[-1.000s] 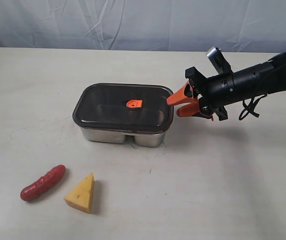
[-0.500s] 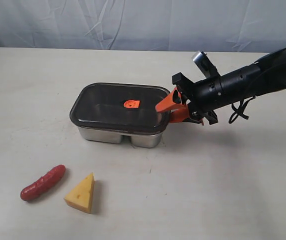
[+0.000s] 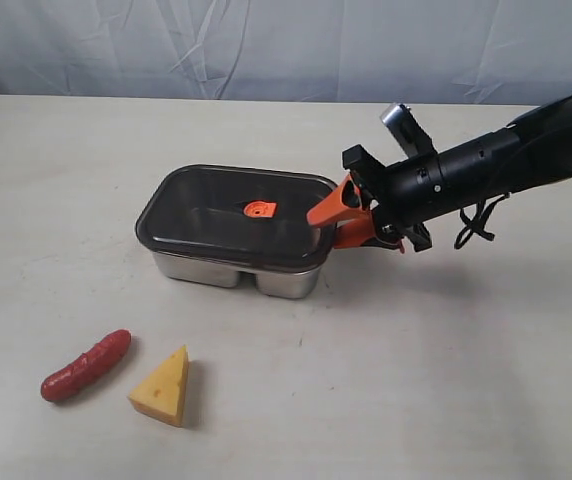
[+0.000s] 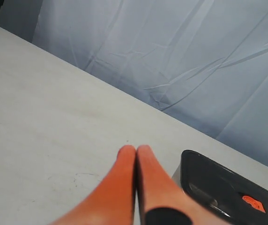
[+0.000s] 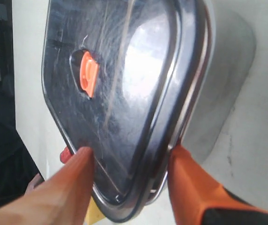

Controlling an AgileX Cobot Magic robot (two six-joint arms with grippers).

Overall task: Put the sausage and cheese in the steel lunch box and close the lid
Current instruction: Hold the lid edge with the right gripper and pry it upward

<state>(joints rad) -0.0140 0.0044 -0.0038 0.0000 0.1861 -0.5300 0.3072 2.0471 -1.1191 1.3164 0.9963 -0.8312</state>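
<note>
The steel lunch box stands mid-table with the dark lid on top, its orange valve facing up. My right gripper is open at the lid's right end, one orange finger over the lid and the other under its rim beside the box wall. In the right wrist view the lid edge lies between the fingers of the right gripper. The red sausage and the yellow cheese lie side by side near the front left. My left gripper is shut on nothing, above bare table near the lid.
A wrinkled blue-grey cloth hangs behind the white table. The right arm stretches in from the right edge, low over the table.
My right gripper has pushed in to the left, so its fingers now straddle the lid's end. The lid and box have slid a little to the left.
</note>
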